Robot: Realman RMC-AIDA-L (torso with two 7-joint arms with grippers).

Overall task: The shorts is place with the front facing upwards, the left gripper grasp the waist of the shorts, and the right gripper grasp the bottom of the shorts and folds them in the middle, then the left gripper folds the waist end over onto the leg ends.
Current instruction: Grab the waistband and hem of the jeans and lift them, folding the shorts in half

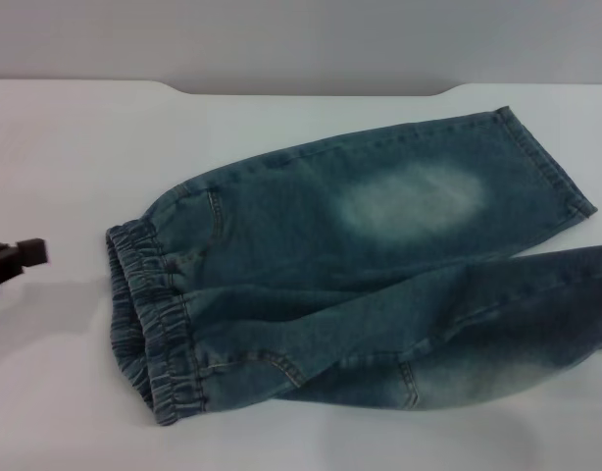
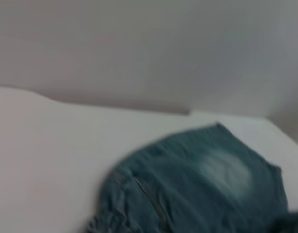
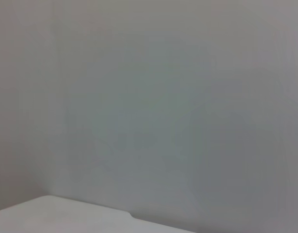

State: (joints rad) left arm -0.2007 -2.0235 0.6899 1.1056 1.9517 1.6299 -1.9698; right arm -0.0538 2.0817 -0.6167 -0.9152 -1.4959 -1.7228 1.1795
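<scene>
The shorts (image 1: 379,275) lie on the white table (image 1: 66,147) with the near leg lifted at the right, blue-green denim with pale washed patches. The puckered elastic waist (image 1: 149,324) is at the left end. The legs run to the right; the far leg's hem, the bottom (image 1: 546,162), shows at the upper right, while the near leg runs off the right edge. My left gripper (image 1: 17,260) pokes in at the far left edge, a hand's width left of the waist and apart from it. In the left wrist view the shorts (image 2: 202,184) lie ahead on the table. My right gripper is out of view.
The table's far edge (image 1: 311,90) meets a grey wall and has a shallow notch in the middle. Bare table surface lies left of and behind the shorts. The right wrist view shows only the wall and a corner of the table (image 3: 66,216).
</scene>
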